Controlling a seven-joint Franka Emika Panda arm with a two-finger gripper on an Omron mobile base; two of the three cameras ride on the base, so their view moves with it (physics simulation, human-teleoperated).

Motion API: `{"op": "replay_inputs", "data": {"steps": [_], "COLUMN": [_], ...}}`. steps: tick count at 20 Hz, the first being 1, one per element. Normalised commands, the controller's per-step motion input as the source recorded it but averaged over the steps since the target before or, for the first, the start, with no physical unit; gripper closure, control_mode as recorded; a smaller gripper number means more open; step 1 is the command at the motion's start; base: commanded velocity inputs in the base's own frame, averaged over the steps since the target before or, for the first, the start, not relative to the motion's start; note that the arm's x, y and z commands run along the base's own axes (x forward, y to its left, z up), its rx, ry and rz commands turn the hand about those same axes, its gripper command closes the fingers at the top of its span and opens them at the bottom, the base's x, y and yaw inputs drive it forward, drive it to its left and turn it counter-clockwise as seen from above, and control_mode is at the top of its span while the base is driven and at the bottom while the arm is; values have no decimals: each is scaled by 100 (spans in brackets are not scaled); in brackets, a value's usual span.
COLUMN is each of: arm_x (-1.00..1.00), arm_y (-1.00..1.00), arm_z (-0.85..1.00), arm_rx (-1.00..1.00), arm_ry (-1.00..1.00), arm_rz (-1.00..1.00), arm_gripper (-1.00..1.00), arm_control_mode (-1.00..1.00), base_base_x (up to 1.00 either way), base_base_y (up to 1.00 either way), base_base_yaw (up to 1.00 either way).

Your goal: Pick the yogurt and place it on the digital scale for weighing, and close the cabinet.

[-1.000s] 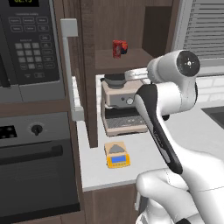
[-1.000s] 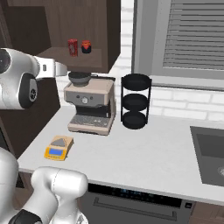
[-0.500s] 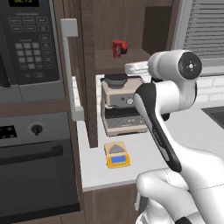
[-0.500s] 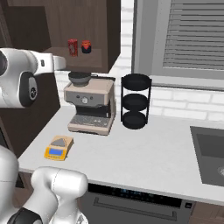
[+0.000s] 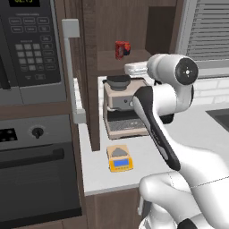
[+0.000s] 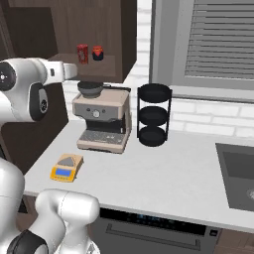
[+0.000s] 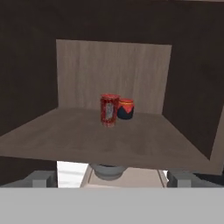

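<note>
The yogurt (image 7: 109,110), a small red cup, stands on the shelf of the open dark brown cabinet (image 5: 134,27), straight ahead in the hand view. It also shows at the shelf's left in both base views (image 5: 120,49) (image 6: 82,53). My gripper (image 7: 111,177) is open and empty, with its fingertips (image 7: 41,178) wide apart, short of the shelf's front edge and just below it. It hovers above the coffee machine (image 5: 130,67) (image 6: 75,71). The yellow-orange digital scale (image 5: 120,159) (image 6: 66,167) lies on the counter in front of the machine. The cabinet door (image 5: 91,89) stands open, and its grey bar handle (image 5: 71,71) faces left.
A smaller round red-and-dark-blue thing (image 7: 125,109) (image 6: 97,52) sits right beside the yogurt. A beige coffee machine (image 6: 103,119) stands under the shelf, with a black tiered rack (image 6: 154,115) to its right. Also here are a microwave (image 5: 27,44) at the left and a sink (image 6: 238,168) at the far right.
My hand has risen a little, up toward shelf height. The yogurt, the scale and the cabinet door have not moved.
</note>
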Motion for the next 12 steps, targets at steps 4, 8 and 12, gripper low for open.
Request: {"op": "replay_inputs", "data": {"steps": [4, 8, 12], "arm_x": [0, 24, 43], "arm_y": [12, 6, 2], "arm_z": [53, 24, 0], "arm_rx": [0, 0, 0], "arm_ry": [0, 2, 3], "arm_rz": [0, 0, 0], "arm_gripper": [-100, -100, -100], "arm_control_mode": [-100, -100, -100], "base_base_x": [0, 0, 0], "base_base_y": [0, 0, 0], "base_base_yaw": [0, 0, 0]}}
